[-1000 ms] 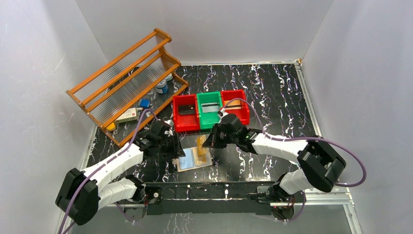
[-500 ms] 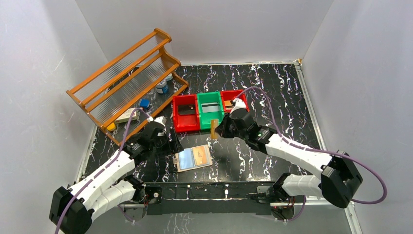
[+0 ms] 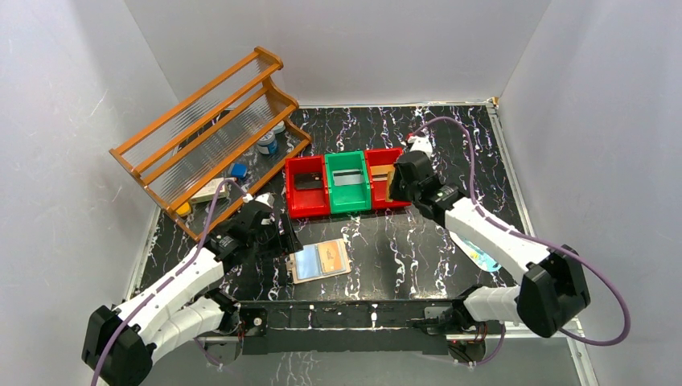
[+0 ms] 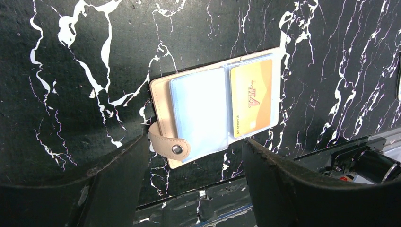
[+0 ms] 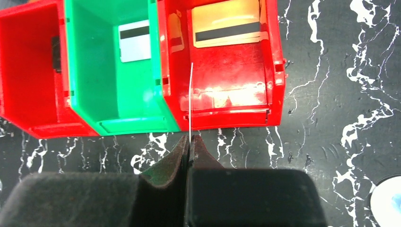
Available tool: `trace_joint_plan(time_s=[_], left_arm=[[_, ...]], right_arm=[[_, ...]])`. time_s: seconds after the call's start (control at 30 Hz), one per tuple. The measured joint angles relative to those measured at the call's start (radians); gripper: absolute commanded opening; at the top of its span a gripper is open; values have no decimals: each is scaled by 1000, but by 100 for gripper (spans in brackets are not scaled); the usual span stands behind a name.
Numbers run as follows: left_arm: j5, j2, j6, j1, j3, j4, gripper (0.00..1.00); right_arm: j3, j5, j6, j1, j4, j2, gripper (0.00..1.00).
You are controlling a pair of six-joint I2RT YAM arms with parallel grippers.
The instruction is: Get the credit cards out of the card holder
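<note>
The card holder (image 4: 189,118) lies open and flat on the black table (image 4: 71,56), near the front edge. Its little strap (image 4: 170,147) sticks out at one end. One sleeve shows only pale blue plastic, and the other sleeve has a gold card (image 4: 250,97) tucked in it. The left gripper (image 4: 195,144) hangs over the holder with its jaws wide apart, and it holds nothing. In the top view it sits just beside the holder's left end, but I cannot tell if it touches. The right gripper (image 5: 190,142) is over by the three bins, well apart from the holder. Its jaws are pressed together on a thin card (image 5: 190,94). We see that card from its edge, so it looks like a fine line. It hangs over the left side of the right red bin (image 5: 227,80). In that bin lies a gold striped card (image 5: 227,23). The green bin (image 5: 94,85) in the middle has a grey card (image 5: 135,40). The left red bin (image 5: 23,71) has a dark card (image 5: 56,47) by its wall. A wooden rack (image 3: 209,129) stands at the far left of the table.
</note>
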Motion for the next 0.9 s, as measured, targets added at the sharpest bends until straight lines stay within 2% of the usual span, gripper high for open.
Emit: trace_joint_plan(time_s=[0.43, 0.9], left_arm=[[0, 19, -3, 0, 0, 0, 71], [0, 23, -3, 0, 0, 0, 72]], right_arm=[[140, -174, -148, -48, -101, 220, 0], [171, -377, -260, -54, -119, 233, 0]])
